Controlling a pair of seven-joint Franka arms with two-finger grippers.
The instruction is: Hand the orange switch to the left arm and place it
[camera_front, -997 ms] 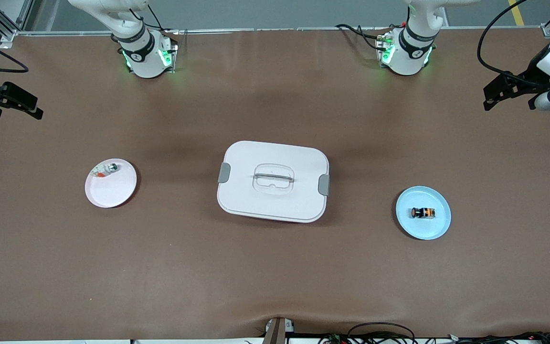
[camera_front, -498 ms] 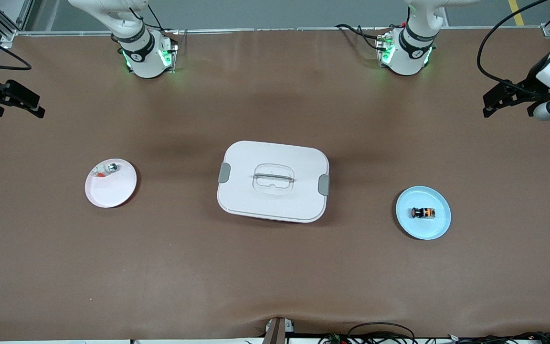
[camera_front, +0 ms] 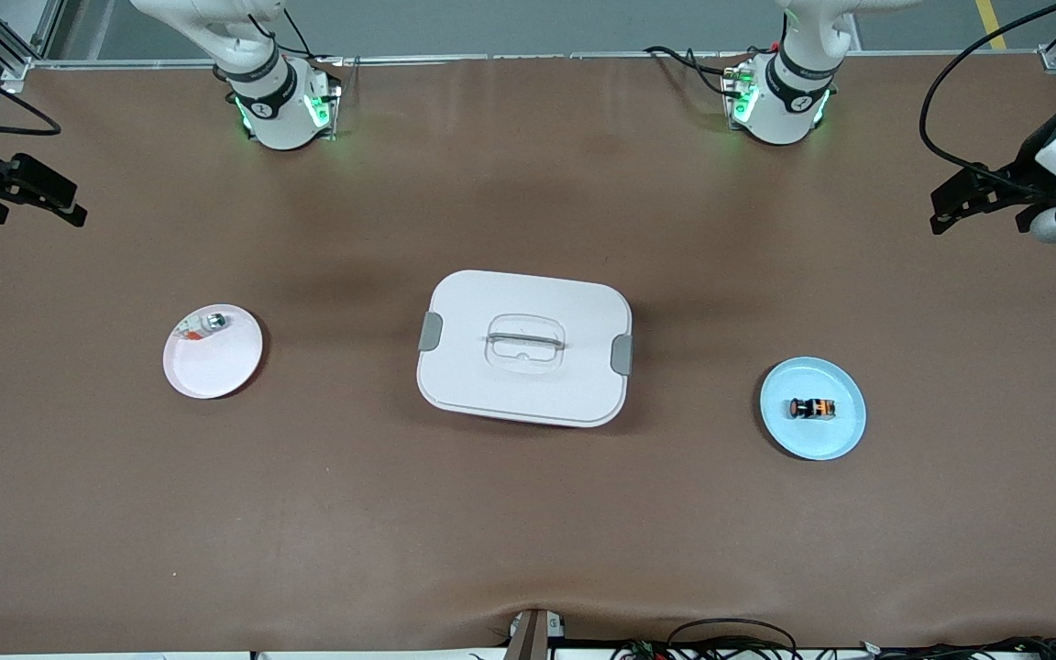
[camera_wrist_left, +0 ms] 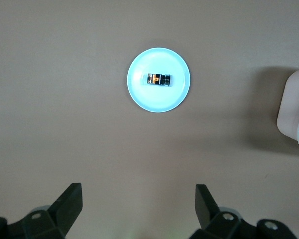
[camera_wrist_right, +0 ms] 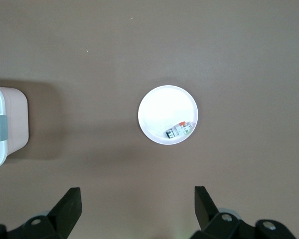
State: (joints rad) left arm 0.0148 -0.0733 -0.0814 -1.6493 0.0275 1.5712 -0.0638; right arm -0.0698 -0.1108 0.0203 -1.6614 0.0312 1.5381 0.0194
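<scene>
The orange switch [camera_front: 812, 408] lies on its side on a light blue plate [camera_front: 812, 442] toward the left arm's end of the table. It also shows in the left wrist view [camera_wrist_left: 158, 78] on that plate [camera_wrist_left: 158, 102]. My left gripper [camera_front: 940, 209] is open and empty, high over the table's end, apart from the plate; its own view shows it [camera_wrist_left: 138, 199] open. My right gripper [camera_front: 74, 209] is open and empty over the right arm's end of the table, and its own view shows it [camera_wrist_right: 137, 201] open. The white box [camera_front: 524, 346] sits closed mid-table between the two plates.
A pale pink plate [camera_front: 216, 371] toward the right arm's end holds a small silver-and-white part [camera_front: 214, 322], which also shows in the right wrist view [camera_wrist_right: 179, 131]. The box's edge shows in both wrist views [camera_wrist_left: 294, 112] [camera_wrist_right: 5, 124]. Cables lie along the table's near edge.
The left gripper has shifted slightly over its end of the table. The right gripper has barely moved. The switch, plates and box stay put.
</scene>
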